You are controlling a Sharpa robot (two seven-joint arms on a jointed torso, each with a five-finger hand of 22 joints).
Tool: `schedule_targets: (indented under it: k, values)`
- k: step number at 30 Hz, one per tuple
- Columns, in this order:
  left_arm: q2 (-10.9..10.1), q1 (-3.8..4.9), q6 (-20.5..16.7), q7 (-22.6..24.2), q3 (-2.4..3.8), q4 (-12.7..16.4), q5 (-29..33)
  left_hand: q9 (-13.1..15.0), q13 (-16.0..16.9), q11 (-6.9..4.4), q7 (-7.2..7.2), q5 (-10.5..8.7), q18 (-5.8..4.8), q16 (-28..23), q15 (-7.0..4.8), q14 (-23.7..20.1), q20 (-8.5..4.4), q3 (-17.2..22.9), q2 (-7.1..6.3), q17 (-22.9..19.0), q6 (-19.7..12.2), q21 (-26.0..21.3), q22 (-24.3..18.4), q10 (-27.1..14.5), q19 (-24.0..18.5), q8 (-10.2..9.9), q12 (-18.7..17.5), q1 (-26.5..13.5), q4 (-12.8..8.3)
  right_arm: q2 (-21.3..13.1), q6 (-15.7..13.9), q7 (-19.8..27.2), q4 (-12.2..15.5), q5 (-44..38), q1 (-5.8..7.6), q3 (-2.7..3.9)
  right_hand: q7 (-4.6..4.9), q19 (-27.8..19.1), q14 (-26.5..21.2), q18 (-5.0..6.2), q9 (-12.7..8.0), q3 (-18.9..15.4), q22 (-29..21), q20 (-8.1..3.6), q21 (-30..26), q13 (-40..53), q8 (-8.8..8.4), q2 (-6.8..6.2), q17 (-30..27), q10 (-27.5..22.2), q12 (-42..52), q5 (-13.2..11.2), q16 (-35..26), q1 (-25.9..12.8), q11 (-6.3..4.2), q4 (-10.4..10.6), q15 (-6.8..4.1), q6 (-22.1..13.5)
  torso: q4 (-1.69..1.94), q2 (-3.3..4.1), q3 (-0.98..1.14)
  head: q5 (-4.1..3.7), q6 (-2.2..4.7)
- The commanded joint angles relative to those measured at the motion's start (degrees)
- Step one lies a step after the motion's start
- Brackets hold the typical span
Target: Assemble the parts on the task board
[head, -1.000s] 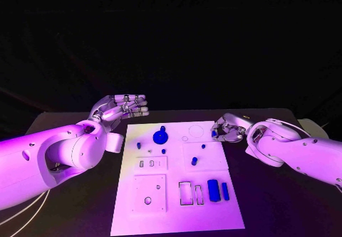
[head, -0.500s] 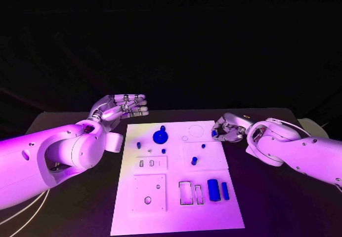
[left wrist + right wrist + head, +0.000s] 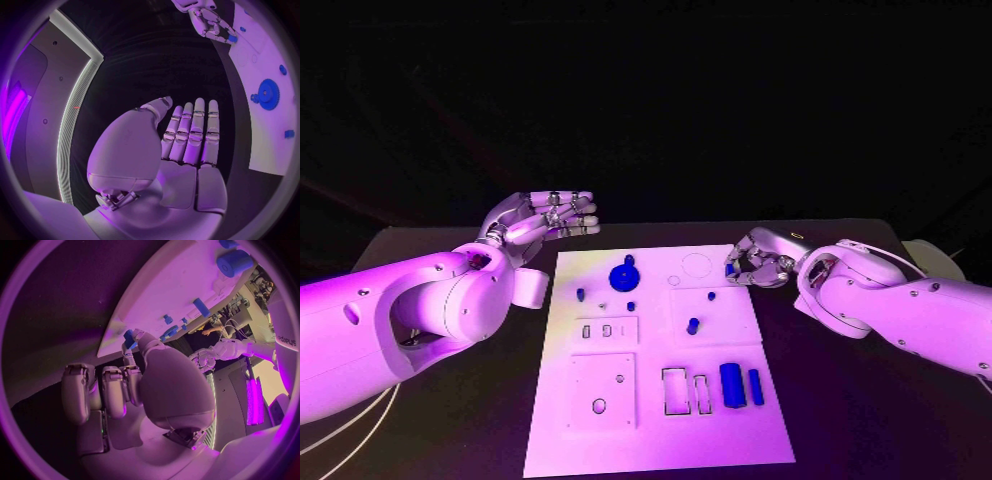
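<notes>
The white task board [image 3: 661, 420] lies mid-table with blue parts on it: a gear [image 3: 625, 276], short pegs [image 3: 692, 325] and two bars [image 3: 731, 384] beside empty rectangular slots [image 3: 675, 390]. My right hand [image 3: 762, 258] hovers at the board's far right edge and pinches a small blue part [image 3: 129, 337] between thumb and fingertip; the same part [image 3: 232, 37] appears in the left wrist view. My left hand [image 3: 545, 218] floats off the board's far left corner. Its fingers [image 3: 190, 132] are straight and hold nothing.
The small white rounded piece by the board's left edge is part of my left wrist. Bare black table [image 3: 862, 420] runs along both sides of the board. A round recess [image 3: 697, 264] lies on the board near my right hand.
My right hand has edged slightly toward the board's far right corner with the blue part still pinched. The left hand has stayed in place.
</notes>
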Motion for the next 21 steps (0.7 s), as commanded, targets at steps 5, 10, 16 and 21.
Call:
schedule_targets:
  k: [5,10,16,21]
  values:
    - [0.08,0.01,1.16,0.26,0.03,-0.01,-0.03,-0.07,-0.01,0.43,0.24,-0.16,0.62,-0.32,0.15,-0.32,0.19,0.43,0.0,0.09,0.01,-0.25,-0.1,-0.11,-0.37,-0.33,-0.28,0.49,-0.02,-0.93,-5.39,-2.58,3.41,-0.42,0.06,0.08,-0.34,1.25,5.85,-0.26,0.36,0.21,9.03,-0.66,0.76,9.77,0.57,0.18,14.69,1.46,0.2,0.64,0.38,-1.37,-0.79,0.49,-0.71,0.96,-0.05,-0.09,-0.04,0.11,-0.02]
    - [0.2,0.01,1.2,0.22,0.02,-0.1,-0.03,-0.07,0.0,0.43,0.23,-0.15,0.62,-0.37,0.16,-0.33,0.19,0.5,0.03,0.1,0.0,-0.26,-0.11,-0.12,-0.39,-0.38,-0.32,0.5,-0.04,-1.26,-6.49,-5.3,7.86,-1.48,0.48,0.14,-0.51,1.42,5.87,-0.33,0.45,0.24,9.26,-0.8,0.96,9.69,0.76,0.38,14.78,1.39,0.1,1.06,0.42,-1.88,-0.94,0.74,-0.86,1.21,-0.05,-0.13,-0.08,0.28,-0.09]
    - [0.67,0.0,1.28,0.14,0.02,-0.53,-0.03,-0.07,0.0,0.43,0.23,-0.15,0.62,-0.37,0.16,-0.33,0.19,0.5,0.03,0.1,0.0,-0.26,-0.11,-0.12,-0.39,-0.38,-0.32,0.5,-0.04,0.84,-6.63,-8.48,12.8,-3.05,0.64,0.13,-0.57,1.51,5.89,-0.36,0.47,0.3,9.37,-0.87,1.06,9.64,0.79,0.59,14.86,1.35,0.04,1.17,0.45,-2.16,-1.0,0.92,-0.92,1.23,0.05,-0.16,-0.06,1.25,-0.44]
    - [1.36,-0.02,1.32,0.05,0.01,-1.1,-0.03,-0.07,0.0,0.43,0.23,-0.15,0.62,-0.37,0.16,-0.33,0.19,0.5,0.03,0.1,0.0,-0.26,-0.11,-0.12,-0.39,-0.38,-0.32,0.5,-0.04,4.65,-6.01,-10.6,15.38,-5.9,0.41,-0.21,-0.57,1.62,5.92,-0.4,0.47,0.33,9.53,-0.91,1.21,9.64,0.78,0.71,14.96,1.35,0.03,1.17,0.49,-2.32,-1.01,1.03,-0.94,1.17,0.11,-0.27,-0.13,2.34,-0.81]
